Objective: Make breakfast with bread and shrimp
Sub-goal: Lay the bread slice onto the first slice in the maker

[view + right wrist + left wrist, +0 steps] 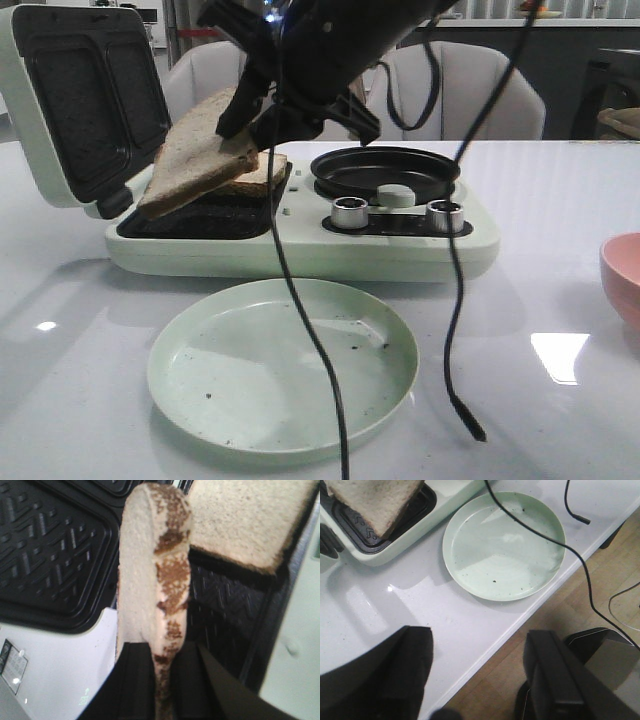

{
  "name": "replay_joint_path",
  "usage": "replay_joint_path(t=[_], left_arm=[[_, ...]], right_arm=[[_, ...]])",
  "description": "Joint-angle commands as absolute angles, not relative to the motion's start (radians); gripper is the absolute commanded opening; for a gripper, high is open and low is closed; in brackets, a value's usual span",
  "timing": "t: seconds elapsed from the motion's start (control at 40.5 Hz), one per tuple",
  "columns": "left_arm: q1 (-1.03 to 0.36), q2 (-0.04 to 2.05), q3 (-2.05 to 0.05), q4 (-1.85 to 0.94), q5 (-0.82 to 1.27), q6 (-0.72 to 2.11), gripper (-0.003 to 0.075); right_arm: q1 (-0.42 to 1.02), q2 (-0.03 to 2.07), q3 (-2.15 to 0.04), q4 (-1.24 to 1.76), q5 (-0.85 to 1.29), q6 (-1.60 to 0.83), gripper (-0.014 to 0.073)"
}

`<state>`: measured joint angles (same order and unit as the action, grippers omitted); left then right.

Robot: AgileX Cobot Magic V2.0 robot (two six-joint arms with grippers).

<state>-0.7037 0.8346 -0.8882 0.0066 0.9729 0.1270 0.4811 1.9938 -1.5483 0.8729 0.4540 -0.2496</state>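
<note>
In the front view, the right gripper [262, 118] was clamped on one bread slice [200, 152], holding it tilted above the sandwich maker [300, 240]. A second bread slice [262, 175] lay on the maker's dark lower plate, partly under the held one. The maker's lid [80, 100] stood open at the left. A round black pan [385, 172] sat on the maker's other side, with two silver knobs [350, 212] before it. A pale green plate [283, 368] lay on the table just in front of the maker; a pink bowl [622, 290] stood well off to the side. No shrimp could be made out.

In the left wrist view, the left gripper [480, 677] hung with its jaws wide apart, gripping nothing, near the table edge, the plate lying between it and the maker.

In the right wrist view, the fingers [135, 680] pinched the held slice's crust edge-on above the maker's ridged plate.
</note>
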Motion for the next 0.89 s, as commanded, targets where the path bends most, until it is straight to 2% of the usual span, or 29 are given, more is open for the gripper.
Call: replay_joint_path(t=[0.0, 0.173, 0.247, 0.519, 0.865], left_arm=[[-0.710, 0.828, -0.915, 0.000, 0.906, 0.129, 0.0457], [-0.710, 0.828, -0.915, 0.000, 0.908, 0.129, 0.0457], [-0.710, 0.828, -0.915, 0.000, 0.908, 0.129, 0.0457], [-0.710, 0.828, -0.915, 0.000, 0.908, 0.129, 0.0457], [-0.710, 0.828, -0.915, 0.000, 0.908, 0.129, 0.0457]], right_arm=[[0.482, 2.002, -1.650, 0.920, 0.445, -0.262, 0.0150], [0.478, 2.049, -1.691, 0.920, 0.462, -0.262, 0.0442], [0.468, 2.049, -1.692, 0.905, 0.473, -0.262, 0.0507], [0.394, 1.966, -1.693, 0.734, 0.674, -0.262, 0.0517], [0.395, 1.687, -1.689, 0.325, 0.927, -0.145, 0.0516]])
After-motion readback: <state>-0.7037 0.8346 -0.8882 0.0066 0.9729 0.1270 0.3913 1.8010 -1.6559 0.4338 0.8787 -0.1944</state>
